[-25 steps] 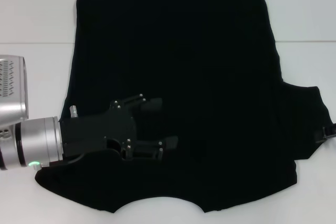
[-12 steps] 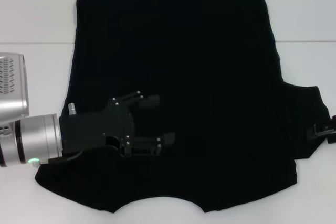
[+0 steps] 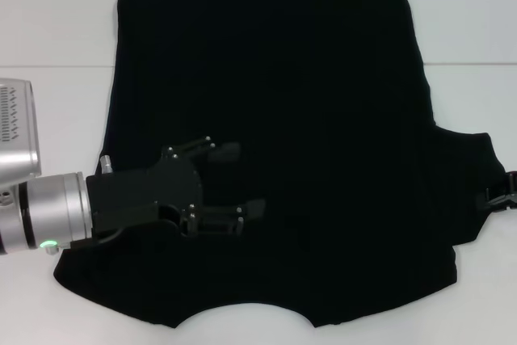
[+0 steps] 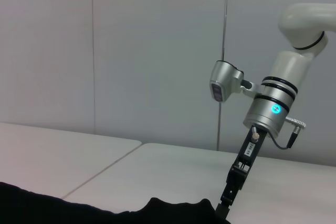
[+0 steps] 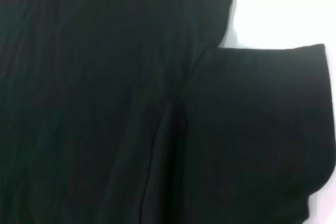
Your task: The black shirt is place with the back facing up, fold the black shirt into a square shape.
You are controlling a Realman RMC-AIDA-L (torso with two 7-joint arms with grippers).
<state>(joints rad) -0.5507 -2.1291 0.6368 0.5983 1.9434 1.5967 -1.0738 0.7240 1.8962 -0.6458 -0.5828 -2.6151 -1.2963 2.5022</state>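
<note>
One black shirt [image 3: 307,135] lies spread flat on the white table [image 3: 48,30], plain and matte, its curved neckline nearest the robot and its hem at the far edge; the right sleeve sticks out sideways, its cuff edge showing in the right wrist view. The left gripper [image 3: 234,182] sits over the shirt's near left part, fingers spread apart with nothing between them; it has drawn back toward the left over the last second. The right gripper [image 3: 501,198] is at the right sleeve's outer edge, further in than a second ago; whether its fingers are parted, I cannot tell.
</note>
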